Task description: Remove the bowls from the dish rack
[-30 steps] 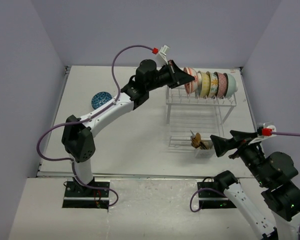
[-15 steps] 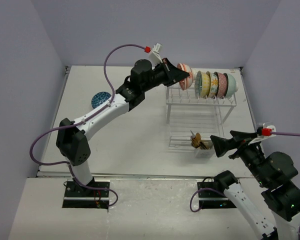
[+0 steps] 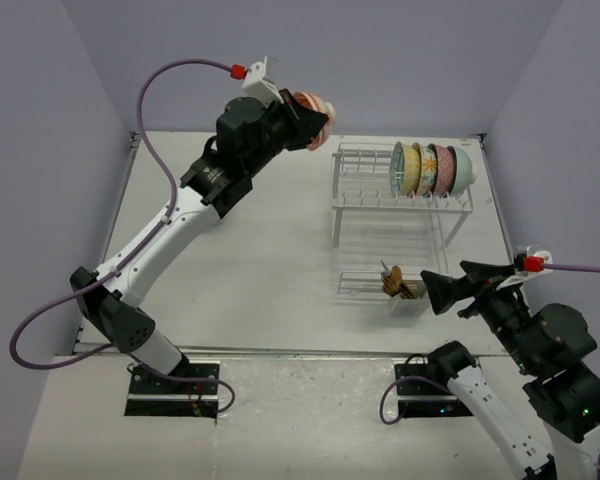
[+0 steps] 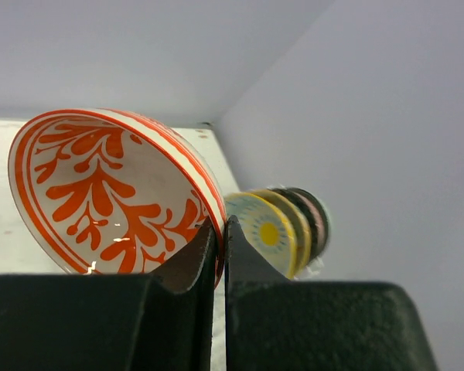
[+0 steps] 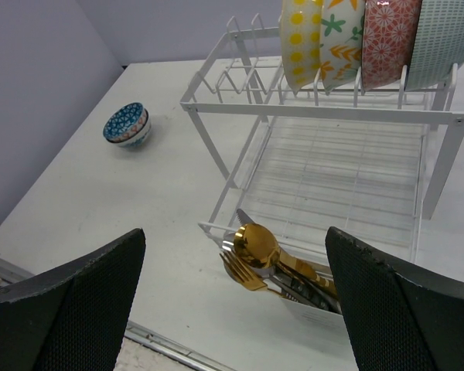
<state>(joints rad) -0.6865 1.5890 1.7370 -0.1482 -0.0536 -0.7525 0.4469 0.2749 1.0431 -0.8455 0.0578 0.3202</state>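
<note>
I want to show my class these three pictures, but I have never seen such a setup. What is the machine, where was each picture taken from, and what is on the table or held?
These are two robot arms bolted at the near edge of a table. One picture comes from a fixed camera above and behind them; the other two come from a camera on each wrist. The left end effector is shut on the rim of a red-orange bowl, held in the air. The right end effector is open and empty. On the table stands a white wire dish rack with four bowls on edge in its top tier and a cutlery caddy at its near side; a blue bowl sits apart.
</note>
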